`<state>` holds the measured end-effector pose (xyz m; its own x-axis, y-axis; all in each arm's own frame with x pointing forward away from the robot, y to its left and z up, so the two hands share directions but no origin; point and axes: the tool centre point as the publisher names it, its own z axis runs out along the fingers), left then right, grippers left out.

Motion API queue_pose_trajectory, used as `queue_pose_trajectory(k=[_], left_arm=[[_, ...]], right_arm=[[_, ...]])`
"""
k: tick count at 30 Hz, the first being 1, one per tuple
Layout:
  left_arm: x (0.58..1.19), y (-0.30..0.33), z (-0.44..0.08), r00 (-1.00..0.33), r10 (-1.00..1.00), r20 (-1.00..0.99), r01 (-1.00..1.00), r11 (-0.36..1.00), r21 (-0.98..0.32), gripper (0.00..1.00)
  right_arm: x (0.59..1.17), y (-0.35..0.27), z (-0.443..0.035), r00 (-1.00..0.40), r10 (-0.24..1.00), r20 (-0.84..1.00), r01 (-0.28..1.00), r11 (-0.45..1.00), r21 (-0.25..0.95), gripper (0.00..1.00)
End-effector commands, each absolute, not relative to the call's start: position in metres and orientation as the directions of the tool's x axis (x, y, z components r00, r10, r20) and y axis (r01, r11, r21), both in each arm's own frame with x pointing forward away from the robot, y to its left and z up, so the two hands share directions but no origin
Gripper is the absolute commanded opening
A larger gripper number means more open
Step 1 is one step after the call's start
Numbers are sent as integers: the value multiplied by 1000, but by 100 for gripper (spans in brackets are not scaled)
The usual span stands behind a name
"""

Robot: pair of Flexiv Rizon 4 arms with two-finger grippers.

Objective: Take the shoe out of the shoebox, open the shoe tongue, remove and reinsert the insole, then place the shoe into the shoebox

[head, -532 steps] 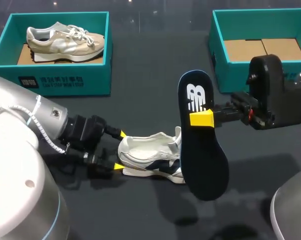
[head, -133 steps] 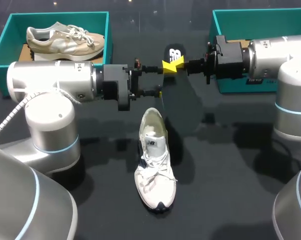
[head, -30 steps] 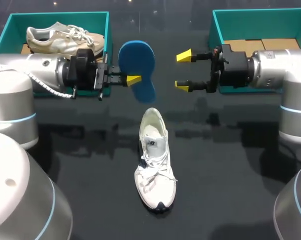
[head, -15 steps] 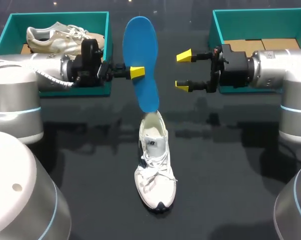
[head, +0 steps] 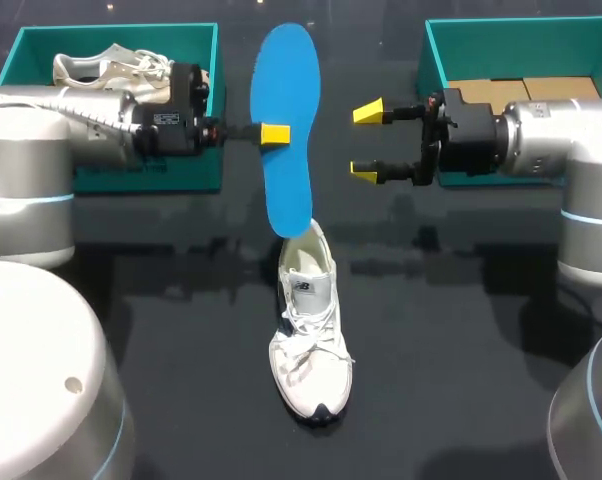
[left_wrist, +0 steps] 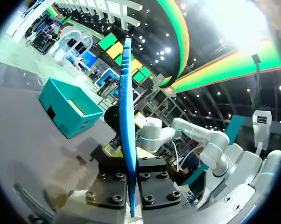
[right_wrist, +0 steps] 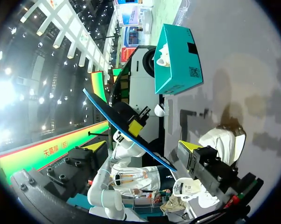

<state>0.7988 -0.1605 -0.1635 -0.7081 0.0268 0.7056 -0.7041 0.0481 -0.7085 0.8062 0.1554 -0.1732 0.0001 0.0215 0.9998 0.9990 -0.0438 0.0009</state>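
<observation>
Head view: the insole (head: 287, 85), judged light and floppy, is pinched mid-length by the left gripper (head: 274, 133); the right gripper (head: 366, 141) stands open.

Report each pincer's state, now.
Left pincer: shut on the insole.
Right pincer: open, empty.

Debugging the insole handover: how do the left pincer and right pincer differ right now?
The left pincer is shut on the blue foam insole, holding it upright with its lower end at the white sneaker's heel; the right pincer is open and empty. The left pincer's fingers sit close together on the thin insole; the right pincer's are spread wide. Shared: yellow tips, pointing toward each other above the black table.
</observation>
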Motion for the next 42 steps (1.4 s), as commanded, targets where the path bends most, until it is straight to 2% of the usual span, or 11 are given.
queue_pose_trajectory(k=[1,9,14,30,42], left_arm=[[801,-160,-162,-312,-48,949,-942,144,-303,0],[806,-153,-182,11,-85,996,-993,119,21,0],[804,-157,-196,139,-101,985,-985,86,148,0],[789,-172,-212,205,-59,977,-978,18,206,0],[784,-187,-217,60,-18,998,-998,-18,59,0]], right_arm=[[805,156,-173,1,25,1000,999,-45,1,100],[805,156,-173,1,25,1000,999,-45,1,100],[805,156,-173,1,25,1000,999,-45,1,100],[805,156,-173,1,25,1000,999,-45,1,100],[788,133,-154,-13,280,960,998,-53,29,100]])
